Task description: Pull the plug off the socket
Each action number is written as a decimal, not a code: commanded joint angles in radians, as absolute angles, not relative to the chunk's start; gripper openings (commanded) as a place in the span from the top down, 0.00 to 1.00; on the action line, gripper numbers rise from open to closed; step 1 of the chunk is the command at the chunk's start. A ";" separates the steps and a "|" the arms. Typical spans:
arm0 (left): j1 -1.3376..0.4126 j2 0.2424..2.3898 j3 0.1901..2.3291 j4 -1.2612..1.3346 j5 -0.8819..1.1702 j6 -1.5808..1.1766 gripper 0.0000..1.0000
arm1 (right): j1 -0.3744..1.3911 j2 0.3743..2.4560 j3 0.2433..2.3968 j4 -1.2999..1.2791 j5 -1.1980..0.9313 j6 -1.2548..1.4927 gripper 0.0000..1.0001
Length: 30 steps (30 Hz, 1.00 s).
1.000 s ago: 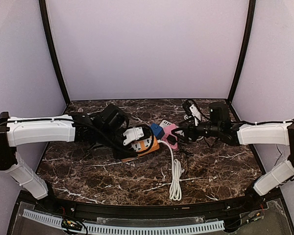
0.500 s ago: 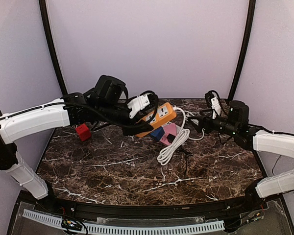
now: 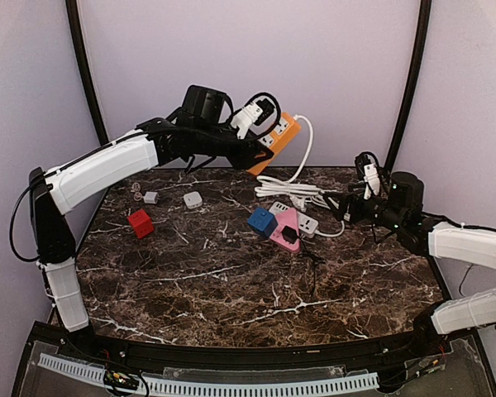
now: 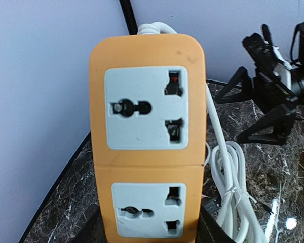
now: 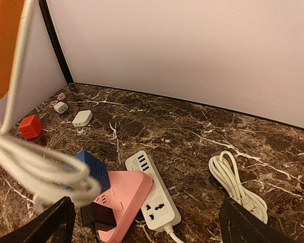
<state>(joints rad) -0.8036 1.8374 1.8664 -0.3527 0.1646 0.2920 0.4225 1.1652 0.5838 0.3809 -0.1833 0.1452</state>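
Observation:
My left gripper [image 3: 252, 157] is shut on an orange power strip [image 3: 277, 139] and holds it high in the air near the back wall. In the left wrist view the strip [image 4: 147, 136] shows two empty sockets, gripped at its near end by my left gripper [image 4: 149, 235]. Its white cable [image 3: 285, 186] hangs down in a bundle. A black plug [image 3: 290, 236] sits in a pink triangular socket [image 3: 281, 222] on the table; the right wrist view shows both, plug [image 5: 99, 217] and socket [image 5: 125, 195]. My right gripper [image 3: 341, 207] is open and empty, right of the pink socket.
A blue cube socket [image 3: 262, 221] and a white power strip [image 3: 303, 222] touch the pink socket. A red cube [image 3: 140, 223] and two small white adapters [image 3: 193, 199] lie at the back left. A coiled white cable [image 5: 238, 185] lies at the right.
My left arm has lifted the orange strip from the table high toward the back wall, dragging its white cable up. My right gripper has drawn back to the right from the pink socket.

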 commanded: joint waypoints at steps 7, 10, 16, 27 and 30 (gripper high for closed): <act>-0.671 2.066 2.180 -0.267 0.032 0.124 0.99 | 0.415 1.173 0.571 0.394 -0.178 0.159 0.01; -0.629 2.164 2.249 -0.269 0.109 0.065 0.99 | 0.416 1.174 0.571 0.393 -0.185 0.158 0.01; -0.588 2.308 2.319 -0.313 0.226 0.006 0.99 | 0.415 1.174 0.575 0.388 -0.191 0.156 0.01; -0.586 2.342 2.216 -0.379 0.311 -0.140 0.99 | 0.414 1.182 0.578 0.387 -0.205 0.157 0.01; -0.582 2.336 2.185 -0.404 0.294 -0.171 0.99 | 0.414 1.188 0.580 0.386 -0.213 0.158 0.01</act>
<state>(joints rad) -0.5808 2.4020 2.2261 -0.3912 0.2703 -0.1108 0.4179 1.1728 0.5823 0.3801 -0.1936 0.1486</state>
